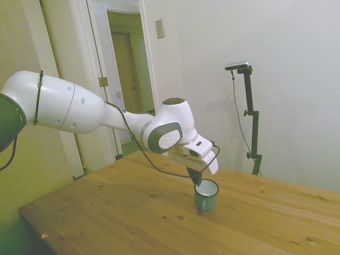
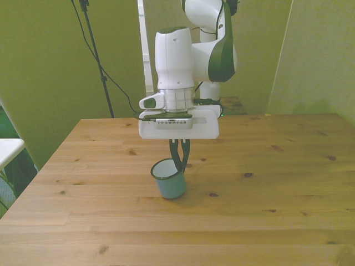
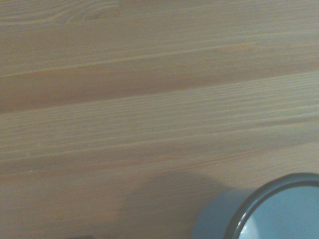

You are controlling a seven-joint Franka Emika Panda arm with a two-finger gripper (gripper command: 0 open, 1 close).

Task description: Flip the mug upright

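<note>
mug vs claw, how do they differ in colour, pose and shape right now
The mug is teal with a white inside; the claw has dark fingers under a white housing. The mug sits on the table, mouth up and slightly tilted; the claw hangs from above, pointing down. The mug is round and hollow; the claw is thin, closed at the mug's rim.
</note>
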